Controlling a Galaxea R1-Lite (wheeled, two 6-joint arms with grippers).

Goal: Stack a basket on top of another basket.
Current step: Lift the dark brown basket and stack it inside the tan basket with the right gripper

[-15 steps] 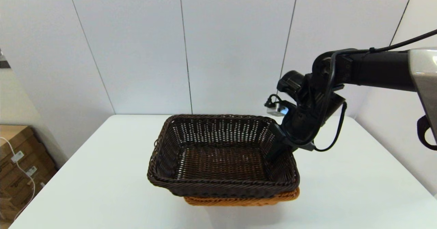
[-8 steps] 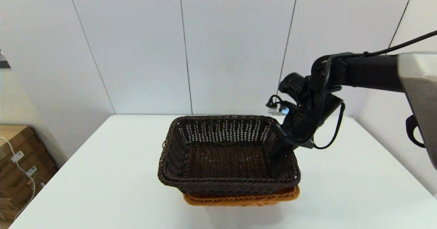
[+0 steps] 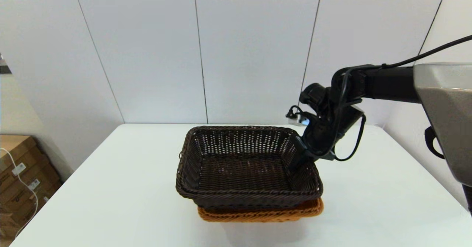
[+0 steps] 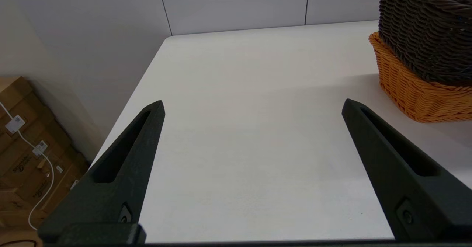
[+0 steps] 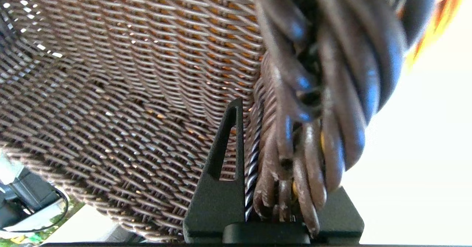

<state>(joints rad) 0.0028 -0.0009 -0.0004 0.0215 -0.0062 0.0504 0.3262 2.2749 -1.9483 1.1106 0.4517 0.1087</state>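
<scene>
Left claw is sitting idle and spread wide over the table near its left edge, clear of the stack. Dark brown basket is sitting nested in the orange-tan basket mid-table, but skewed: its left end is overhanging, so orange is only showing along the front and right. Right claw is clamping the dark basket's right rim; I'd be nudging it right to square the rims, then opening and lifting straight up so the weave isn't snagging.
</scene>
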